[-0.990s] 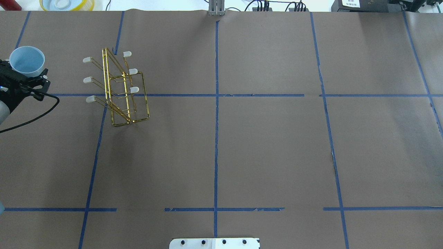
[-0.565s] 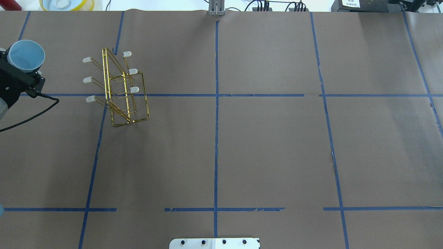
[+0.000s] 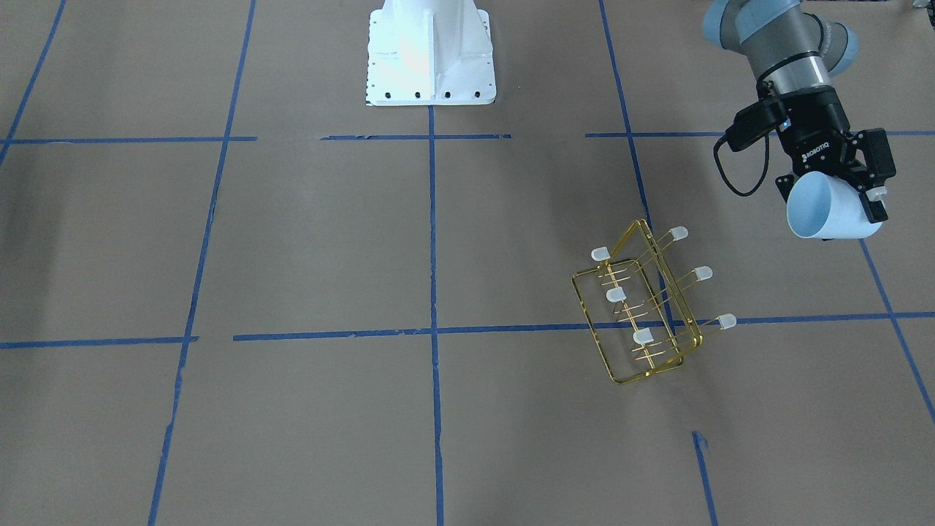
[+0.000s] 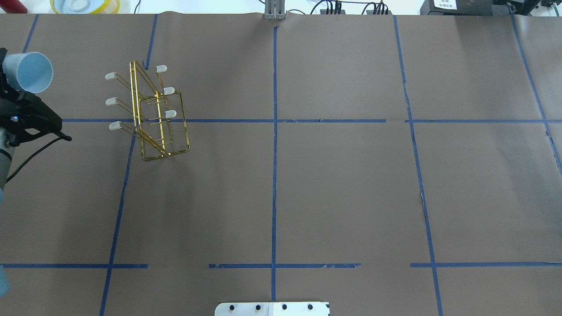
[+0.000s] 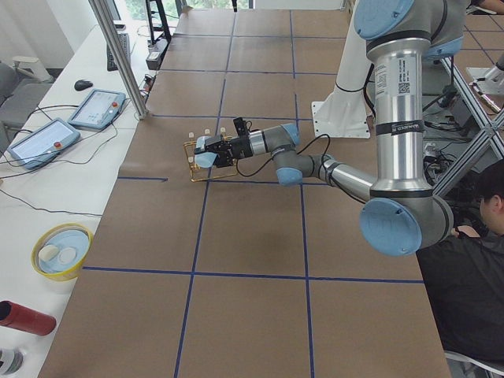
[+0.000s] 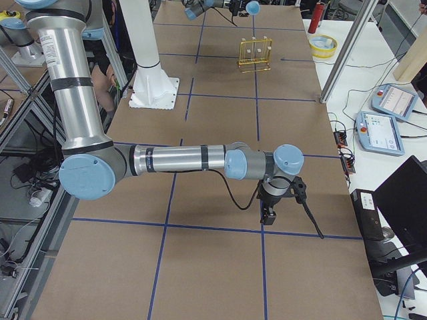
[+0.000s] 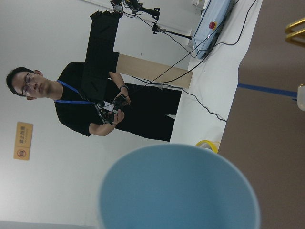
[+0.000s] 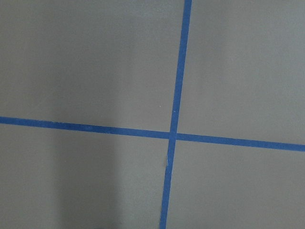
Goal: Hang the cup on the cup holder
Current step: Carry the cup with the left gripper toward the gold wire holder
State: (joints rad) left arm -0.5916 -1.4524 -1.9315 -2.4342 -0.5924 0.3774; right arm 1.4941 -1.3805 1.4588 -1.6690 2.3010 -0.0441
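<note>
cup (image 3: 833, 212) clamped in left jaws, apart from cup holder (image 3: 643, 337), right jaws unclear

The left gripper (image 3: 831, 191) is rotating at the wrist and drifting toward the table's left edge in the overhead view. It is tipping the cup (image 4: 27, 72) from mouth-up onto its side, so the open mouth is turning toward the cup holder (image 4: 151, 116).

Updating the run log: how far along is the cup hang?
Done: the cup is gripped in the left pincer, off the table. In hand: it is tipped sideways, apart from the cup holder. Left: seat it on a prong; all six are bare.
</note>
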